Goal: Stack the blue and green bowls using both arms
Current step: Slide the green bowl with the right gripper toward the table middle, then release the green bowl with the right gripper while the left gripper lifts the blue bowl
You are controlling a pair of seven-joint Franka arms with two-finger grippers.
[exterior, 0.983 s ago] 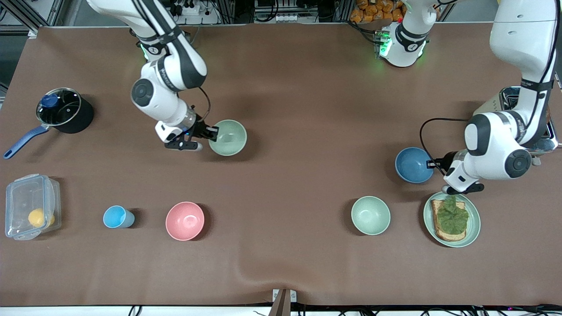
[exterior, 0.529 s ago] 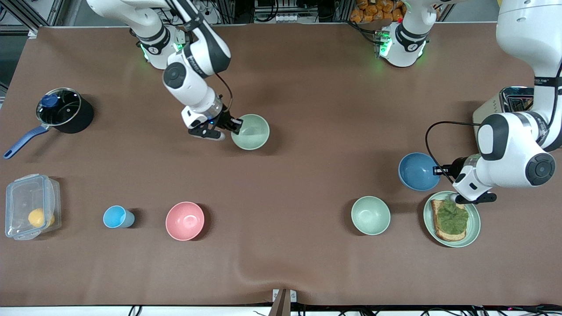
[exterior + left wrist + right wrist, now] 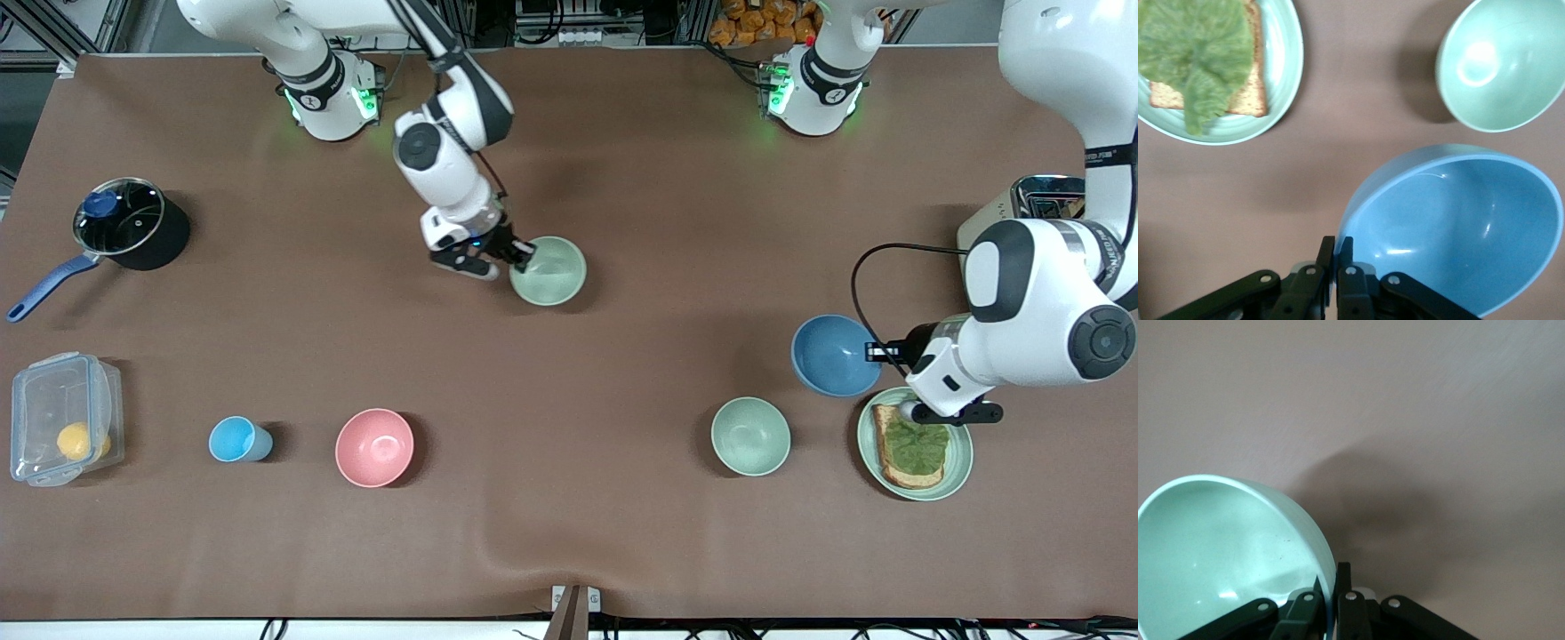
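A: With both rims pinched, carry step in hand. Right gripper (image 3: 523, 259), upper centre of frame, clamped on green bowl (image 3: 548, 271), lifted over bare brown table (image 3: 622, 178).

B: And lower right?

A: Left gripper (image 3: 883, 353) clamped on blue bowl (image 3: 836, 355), tilted, up over table beside plate (image 3: 960, 453) with toast.

B: Next?

A: Probably bring together mid-table, set one down, nest the other, release. Avoid paler mint bowl (image 3: 750, 436) below.

B: Materials?

A: Glossy, smooth, round, plastic-looking; thin rims, likely slippy in pinch.
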